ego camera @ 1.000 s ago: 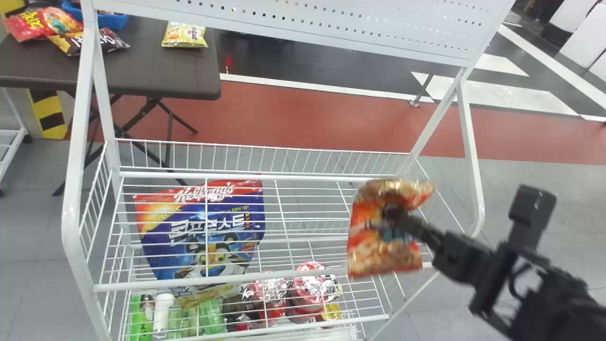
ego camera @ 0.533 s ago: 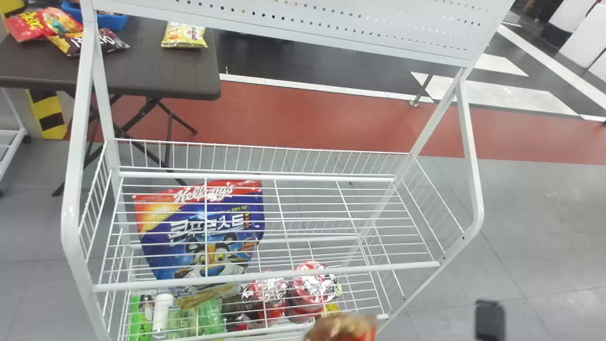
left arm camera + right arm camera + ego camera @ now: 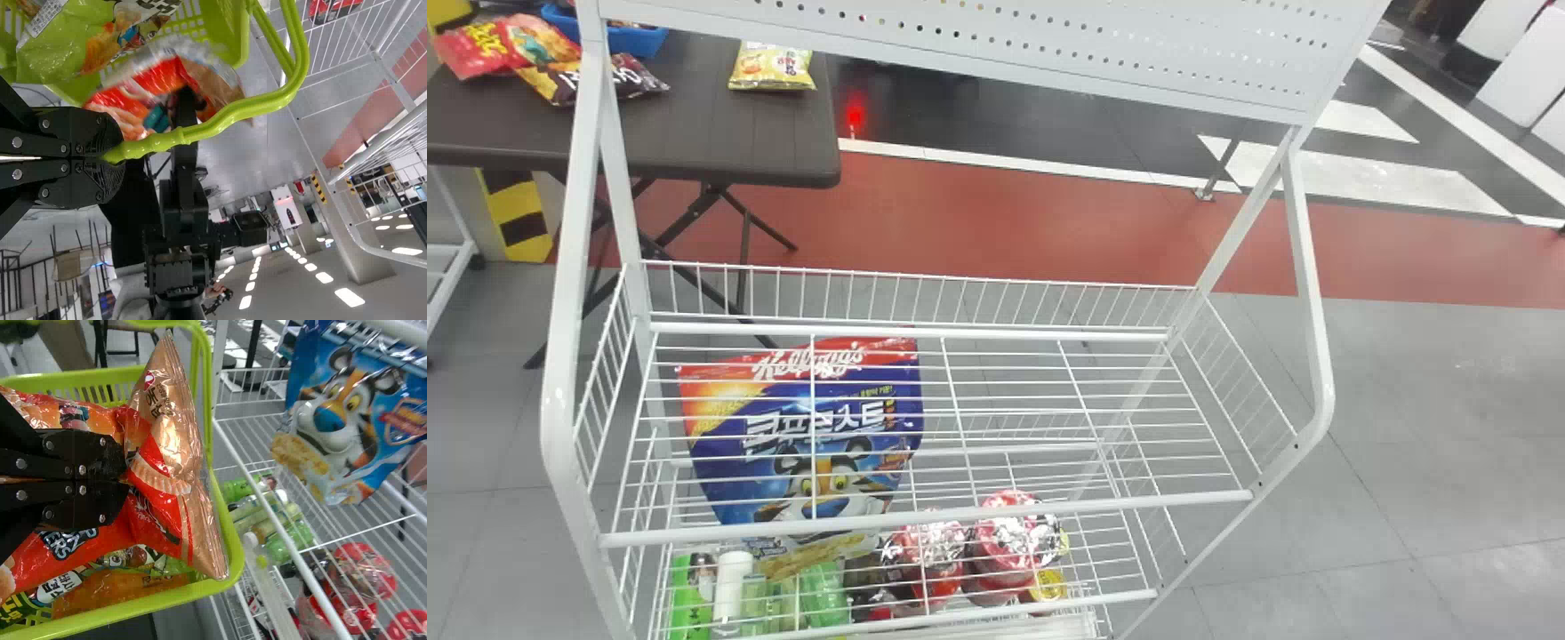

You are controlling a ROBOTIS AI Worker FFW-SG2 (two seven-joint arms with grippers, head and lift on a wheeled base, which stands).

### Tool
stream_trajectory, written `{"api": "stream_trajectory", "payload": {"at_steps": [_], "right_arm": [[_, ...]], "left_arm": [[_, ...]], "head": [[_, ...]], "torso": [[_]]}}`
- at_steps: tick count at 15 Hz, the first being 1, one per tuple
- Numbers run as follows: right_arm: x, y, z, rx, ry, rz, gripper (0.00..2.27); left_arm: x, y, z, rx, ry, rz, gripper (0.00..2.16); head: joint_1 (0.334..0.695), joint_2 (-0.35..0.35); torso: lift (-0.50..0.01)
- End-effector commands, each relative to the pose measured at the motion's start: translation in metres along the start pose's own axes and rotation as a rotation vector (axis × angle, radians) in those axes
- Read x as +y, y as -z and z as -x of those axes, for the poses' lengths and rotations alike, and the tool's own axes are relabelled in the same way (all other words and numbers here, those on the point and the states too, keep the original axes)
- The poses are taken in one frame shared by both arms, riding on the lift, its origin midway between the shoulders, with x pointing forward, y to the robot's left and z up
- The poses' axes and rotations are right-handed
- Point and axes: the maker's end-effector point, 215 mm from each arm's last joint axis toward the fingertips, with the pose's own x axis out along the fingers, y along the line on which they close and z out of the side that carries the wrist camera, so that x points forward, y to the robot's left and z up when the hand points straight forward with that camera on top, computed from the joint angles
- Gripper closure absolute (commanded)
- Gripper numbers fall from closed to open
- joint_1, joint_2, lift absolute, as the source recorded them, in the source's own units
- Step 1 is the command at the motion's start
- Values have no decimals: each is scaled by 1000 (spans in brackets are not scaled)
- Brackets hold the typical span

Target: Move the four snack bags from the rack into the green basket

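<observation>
Snack bag (image 3: 175,487) (red) now at green basket (image 3: 231,550)

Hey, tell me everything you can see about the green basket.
The green basket is lime coloured and looks like plastic, with slotted walls under a smooth rim. Its looped handle is raised, with a ribbed part, and the left gripper's jaws are closed on it. It is beside the white wire rack. Snack bags lie inside, and the right gripper holds a red-and-gold one at its opening.
</observation>
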Motion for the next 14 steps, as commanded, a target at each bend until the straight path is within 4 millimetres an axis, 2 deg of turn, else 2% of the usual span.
{"api": "stream_trajectory", "payload": {"at_steps": [1, 2, 3, 4, 5, 8, 10, 11, 12, 14], "right_arm": [[-3, 12, -12, 27, 17, 13, 2243], [-6, 12, -12, 31, 23, 18, 2169], [-5, 14, -12, 38, 23, 16, 1895], [-2, 13, -10, 36, 22, 25, 1096], [0, 11, -6, 29, 26, 39, 6], [4, -6, 2, -19, 70, 138, 33], [13, -29, 1, -100, 76, 237, 56], [22, -49, 2, -180, 83, 318, 56], [35, -71, 6, -277, 95, 417, 56], [83, -119, 38, -554, 127, 629, 53]], "left_arm": [[0, 0, 0, -1, -1, -2, 2115], [0, 0, 0, -1, -1, -2, 2115], [0, 0, 0, -1, -1, -3, 2115], [1, -1, 1, -2, -3, -3, 2115], [1, -1, 1, -2, -5, -3, 2115], [0, 0, 0, -6, -3, -5, 2115], [1, 2, 0, -6, -10, -3, 2115], [1, 3, 0, -9, -8, -6, 2115], [2, 5, 1, -13, -13, -4, 2115], [2, 5, 4, -19, -21, -5, 2115]], "head": [[695, -350], [695, -350], [695, -350], [695, -350], [695, -350], [695, -350], [695, -350], [695, -350], [695, -350], [695, -350]], "torso": [[0], [0], [0], [0], [0], [0], [0], [0], [0], [0]]}}
